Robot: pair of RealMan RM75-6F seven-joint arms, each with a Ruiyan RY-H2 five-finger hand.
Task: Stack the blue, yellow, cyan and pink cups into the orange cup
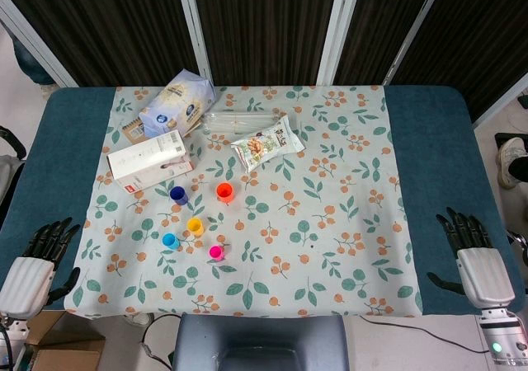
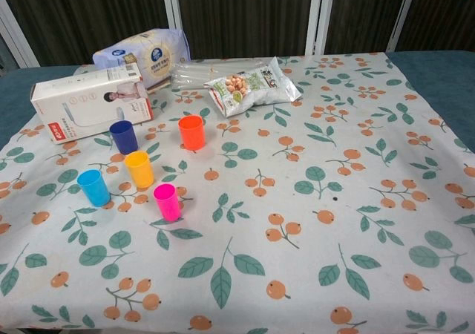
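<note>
Five small cups stand upright and apart on the floral cloth, left of centre. The orange cup (image 1: pixel 224 192) (image 2: pixel 191 132) is furthest right and back. The blue cup (image 1: pixel 178 195) (image 2: pixel 123 136) stands to its left. In front of those come the yellow cup (image 1: pixel 195 226) (image 2: pixel 139 169), the cyan cup (image 1: pixel 170 241) (image 2: pixel 94 187) and the pink cup (image 1: pixel 216 252) (image 2: pixel 167 202). My left hand (image 1: pixel 41 255) hovers open above the table's near left edge, far from the cups. My right hand (image 1: pixel 474 251) hovers open above the near right edge. Neither hand appears in the chest view.
Behind the cups lie a white and red box (image 1: pixel 150 161) (image 2: pixel 93 102), a blue and white bag (image 1: pixel 176 100) (image 2: pixel 142 54), a clear flat packet (image 1: pixel 239 122) (image 2: pixel 208 74) and a snack bag (image 1: pixel 266 143) (image 2: pixel 252 87). The floral tablecloth (image 1: pixel 330 223) covers the table's middle.
</note>
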